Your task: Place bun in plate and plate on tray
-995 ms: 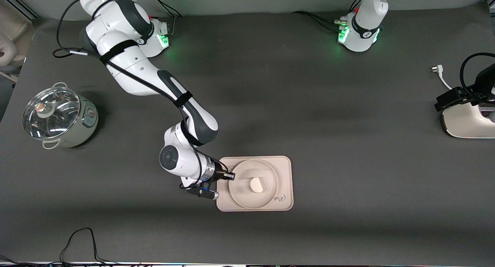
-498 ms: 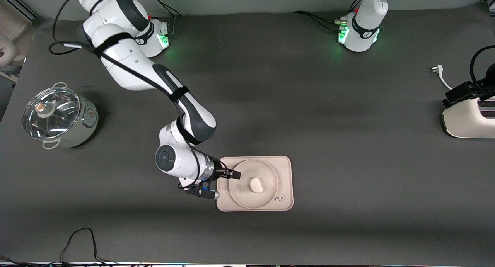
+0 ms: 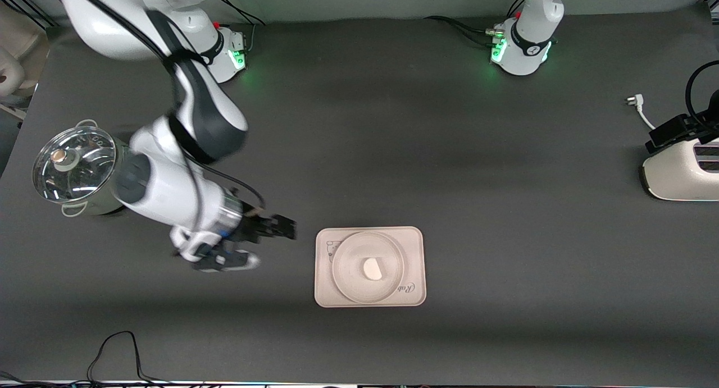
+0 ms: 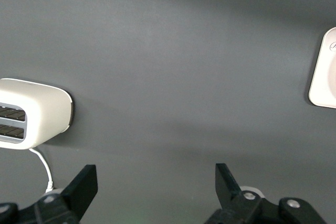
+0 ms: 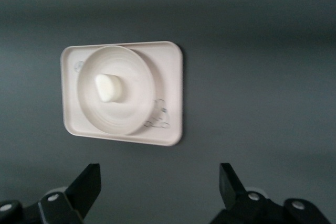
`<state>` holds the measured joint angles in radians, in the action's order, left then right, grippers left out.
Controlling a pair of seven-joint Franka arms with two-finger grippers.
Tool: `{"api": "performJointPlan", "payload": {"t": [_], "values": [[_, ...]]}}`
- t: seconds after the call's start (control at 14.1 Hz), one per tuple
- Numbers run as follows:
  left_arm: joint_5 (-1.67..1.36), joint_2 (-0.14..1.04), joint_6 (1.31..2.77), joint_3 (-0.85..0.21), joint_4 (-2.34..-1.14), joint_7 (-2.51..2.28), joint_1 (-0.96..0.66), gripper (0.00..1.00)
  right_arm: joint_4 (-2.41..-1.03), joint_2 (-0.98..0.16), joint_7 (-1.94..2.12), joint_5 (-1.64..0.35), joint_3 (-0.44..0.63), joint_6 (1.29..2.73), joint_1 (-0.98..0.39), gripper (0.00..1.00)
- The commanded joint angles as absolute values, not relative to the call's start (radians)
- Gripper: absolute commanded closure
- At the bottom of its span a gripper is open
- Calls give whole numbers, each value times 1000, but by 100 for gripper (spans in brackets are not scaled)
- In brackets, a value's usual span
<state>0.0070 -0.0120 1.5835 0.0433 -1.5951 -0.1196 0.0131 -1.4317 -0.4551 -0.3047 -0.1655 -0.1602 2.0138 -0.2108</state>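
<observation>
Right gripper [image 3: 283, 228] spread wide and empty beside the tray [image 3: 414, 247], which carries the plate [image 3: 393, 264] and bun [image 3: 371, 269]; left gripper [image 4: 155, 192] parted, apparently above the toaster [image 3: 682, 174].

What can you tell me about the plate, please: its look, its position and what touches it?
The plate is round, plain cream-white and shallow, with a raised rim and a matte look. It lies flat on the tray, slightly narrower than it. The bun, a small white lump, rests near its middle. No gripper touches it.
</observation>
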Motion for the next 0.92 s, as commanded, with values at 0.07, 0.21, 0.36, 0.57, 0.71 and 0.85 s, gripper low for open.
{"api": "performJointPlan", "payload": {"t": [0.07,0.21,0.36,0.57,0.71,0.85], "values": [[-5,-113,1601,38,-1689,-106,9,0,-1785,-88,-247,-149,-5,1949,-212,0],[-9,-117,1624,37,-1692,-107,6,0,-1779,-40,-233,-95,58,1861,-212,0],[-29,-117,1628,37,-1695,-113,6,0,-1778,15,-233,-19,57,1815,-210,0],[-41,-117,1646,34,-1701,-106,5,0,-1755,49,-230,-9,55,1741,-181,0],[-46,-115,1643,34,-1700,-106,2,0,-1752,43,-232,-8,54,1707,-179,0],[-46,-114,1634,25,-1694,-106,-3,0,-1752,28,-233,-8,51,1707,-179,0]]}}
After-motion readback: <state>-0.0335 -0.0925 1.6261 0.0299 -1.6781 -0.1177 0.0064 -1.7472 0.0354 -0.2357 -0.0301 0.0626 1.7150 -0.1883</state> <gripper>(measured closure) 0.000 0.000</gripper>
